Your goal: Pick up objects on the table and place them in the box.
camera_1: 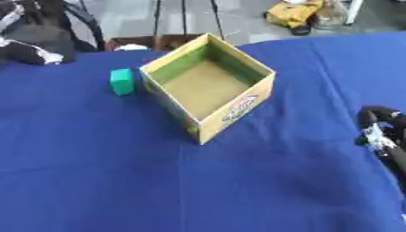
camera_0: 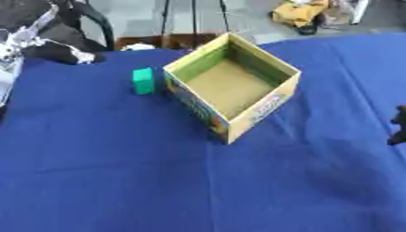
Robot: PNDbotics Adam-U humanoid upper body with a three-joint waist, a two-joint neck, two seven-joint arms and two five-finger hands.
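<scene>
An open yellow cardboard box [camera_0: 281,94] stands askew on the blue cloth, and nothing shows inside it. A small green block [camera_0: 142,80] stands upright just left of the box, a small gap apart from its wall. My right hand [camera_1: 382,136], black with silver parts, rests at the right edge of the table, well away from the box, with relaxed fingers and nothing in it. A black and silver shape [camera_0: 55,47] lies at the far left corner and looks like my left arm. How its hand stands is too blurred to make out.
The blue cloth [camera_0: 158,181] covers the whole table and has shallow creases. Beyond the far edge are a dark chair [camera_0: 99,20], thin stand legs [camera_0: 193,18] and a yellow bundle [camera_0: 300,11] on the floor.
</scene>
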